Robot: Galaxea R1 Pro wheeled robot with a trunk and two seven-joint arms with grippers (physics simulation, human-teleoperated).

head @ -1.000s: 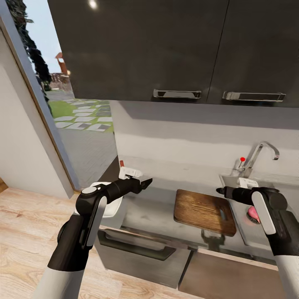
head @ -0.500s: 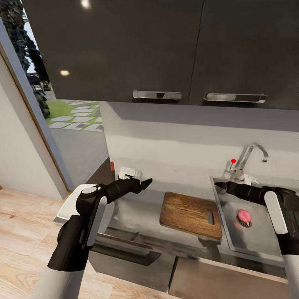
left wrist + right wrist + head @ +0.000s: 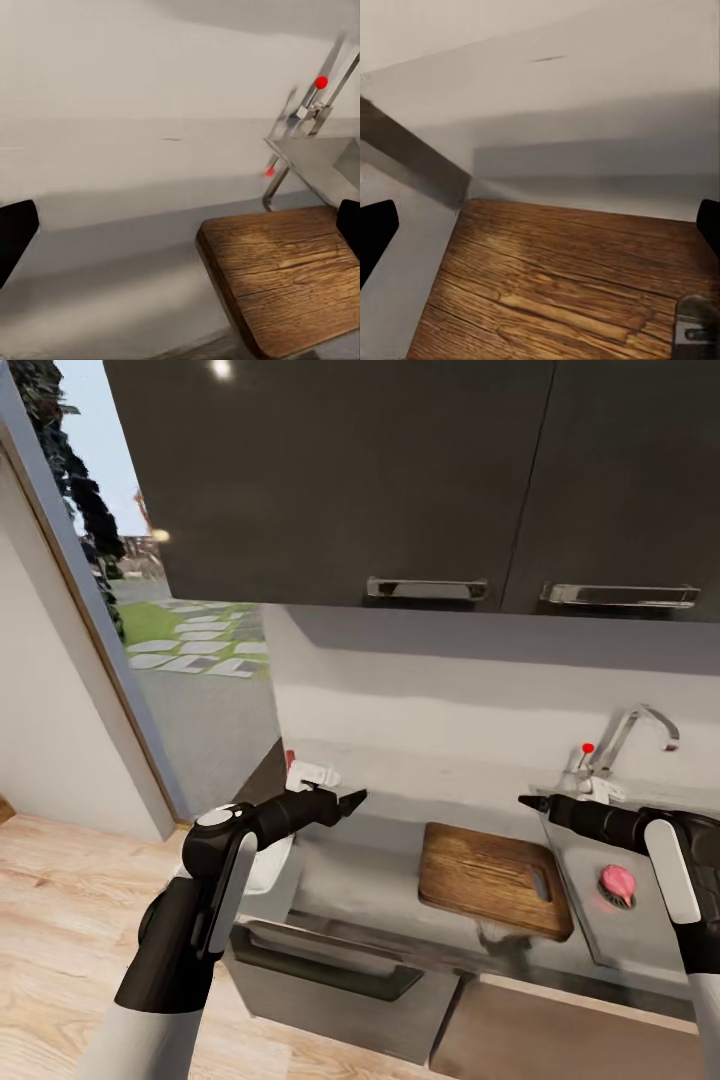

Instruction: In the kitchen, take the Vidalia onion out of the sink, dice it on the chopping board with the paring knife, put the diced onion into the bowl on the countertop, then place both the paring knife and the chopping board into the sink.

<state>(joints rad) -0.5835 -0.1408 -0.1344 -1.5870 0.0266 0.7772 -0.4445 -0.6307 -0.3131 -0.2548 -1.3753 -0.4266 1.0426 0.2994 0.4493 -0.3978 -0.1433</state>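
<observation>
Onion (image 3: 617, 879) sits at the sink (image 3: 590, 905) drain, right of the board (image 3: 492, 876) on the bench (image 3: 360, 870). Probably light, round, slick: grip across its middle. Left gripper (image 3: 352, 800) and right gripper (image 3: 528, 801) both wide, empty.

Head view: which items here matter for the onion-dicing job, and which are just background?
Task items:
- onion, pink, lying in the sink
- chopping board on the countertop
- bowl, white, partly hidden behind the left arm
- left gripper and right gripper, both empty

Background:
- tap with red knob
- upper cabinets
- drawer
- window
</observation>
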